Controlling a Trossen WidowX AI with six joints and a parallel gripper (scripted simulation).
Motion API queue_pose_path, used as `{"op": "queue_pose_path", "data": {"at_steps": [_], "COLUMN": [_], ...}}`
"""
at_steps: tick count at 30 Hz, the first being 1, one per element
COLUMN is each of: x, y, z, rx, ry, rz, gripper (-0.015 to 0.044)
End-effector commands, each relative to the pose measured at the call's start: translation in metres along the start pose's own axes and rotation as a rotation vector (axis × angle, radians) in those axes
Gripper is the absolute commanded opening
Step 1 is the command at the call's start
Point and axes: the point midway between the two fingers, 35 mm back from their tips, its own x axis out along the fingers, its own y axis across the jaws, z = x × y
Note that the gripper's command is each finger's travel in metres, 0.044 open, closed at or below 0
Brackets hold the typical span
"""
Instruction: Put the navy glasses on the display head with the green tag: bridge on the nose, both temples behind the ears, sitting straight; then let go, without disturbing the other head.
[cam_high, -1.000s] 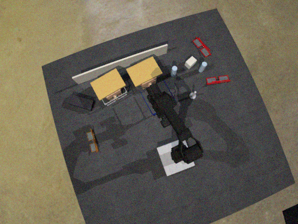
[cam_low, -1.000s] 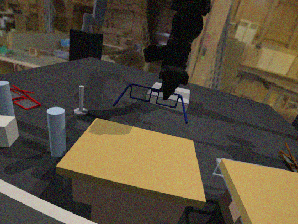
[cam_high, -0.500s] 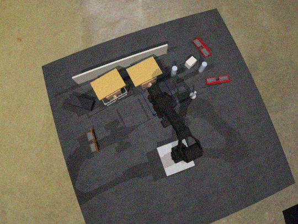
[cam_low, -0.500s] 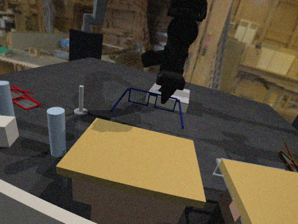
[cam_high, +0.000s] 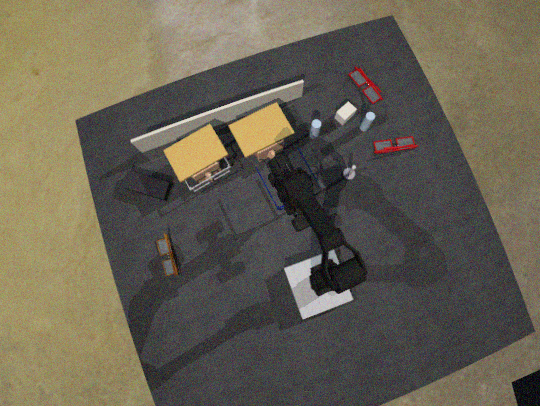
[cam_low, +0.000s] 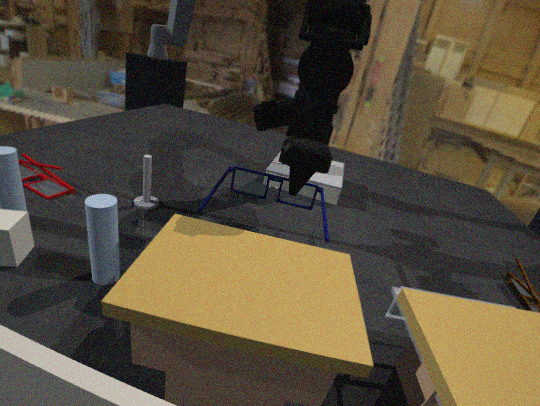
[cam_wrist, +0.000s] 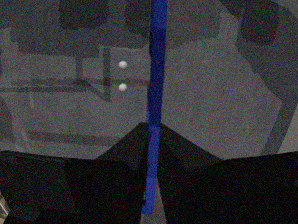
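Gripping: slender navy glasses (cam_high: 263, 181) (cam_low: 272, 176) (cam_wrist: 155, 90), angular-rimmed, are clamped by the black gripper (cam_high: 280, 167) (cam_low: 296, 192) (cam_wrist: 149, 131) above the matte bench (cam_high: 425, 210) (cam_low: 450, 220), near a flat-topped yellow block (cam_high: 261, 129) (cam_low: 240, 290).

"What do the navy glasses (cam_high: 268, 187) (cam_low: 325, 215) (cam_wrist: 156, 100) look like?"

"Thin dark-blue frame, two boxy rims, both temples spread open. They're gripped by the front and held up off the table."

"Which way do they point?"

"From above, the front is on the near side and the temples reach far, toward the right-hand head (cam_high: 270, 152) (cam_low: 167, 360). The bridge is apart from its nose."

"And that head?"

"Upright, brownish, bare-faced, under a flat yellow top."

"The other one?"

"The left-hand head (cam_high: 206, 175) (cam_low: 423, 381) has a yellow top too, and wears pale-framed glasses. I can't make out the green tag on either."
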Motion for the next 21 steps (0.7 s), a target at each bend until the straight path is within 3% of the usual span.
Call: {"op": "queue_pose_path", "data": {"at_steps": [1, 21], "x": [0.004, 0.005], "y": [-0.001, 0.021], "z": [-0.001, -0.001], "rx": [-0.005, -0.005], "ry": [0.005, 0.005], "rz": [-0.004, 0.003], "gripper": [0.0000, 0.0000]}}
